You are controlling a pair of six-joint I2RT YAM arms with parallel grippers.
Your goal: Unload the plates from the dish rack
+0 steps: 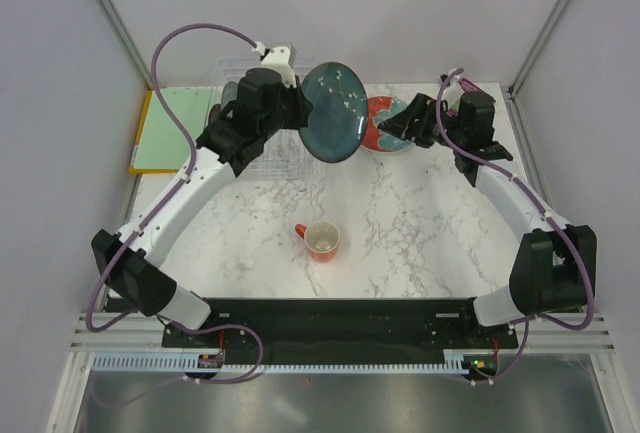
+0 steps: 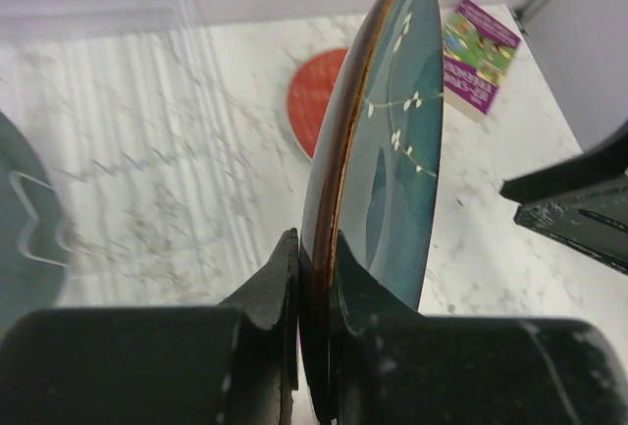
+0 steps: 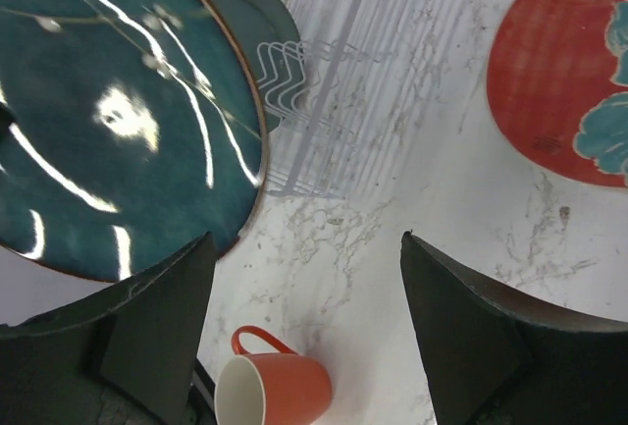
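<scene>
Left gripper [image 2: 314, 260] has the dark teal plate [image 1: 333, 111] pinched on edge, jaws clamped across the brownish rim. The plate stands upright in the air just right of the dish rack [image 3: 339, 101]. It looks like glazed stoneware: stiff, fairly heavy and brittle. That glossy face throws hard reflections, so I'd call it slippery too. A rim pinch leaves the whole disc hanging off a narrow bite, and it could swing or slide if the wrist jerks. For a plate standing in a slot, though, the rim is the only sensible hold.

Right gripper [image 3: 306, 248] hangs further right of the rack, jaws spread wide with nothing in them, over the marble-patterned tabletop [image 1: 420, 223]. The red plate with teal splash [image 3: 559, 81] lies flat there, also right of the rack, matte-looking with a round, shallow form. The grey-teal plate [image 3: 257, 23] stands upright inside the rack, next to thin looped dividers over ribbed clear plastic. An orange-red mug [image 1: 321, 240] sits upright on the near side of the rack.
</scene>
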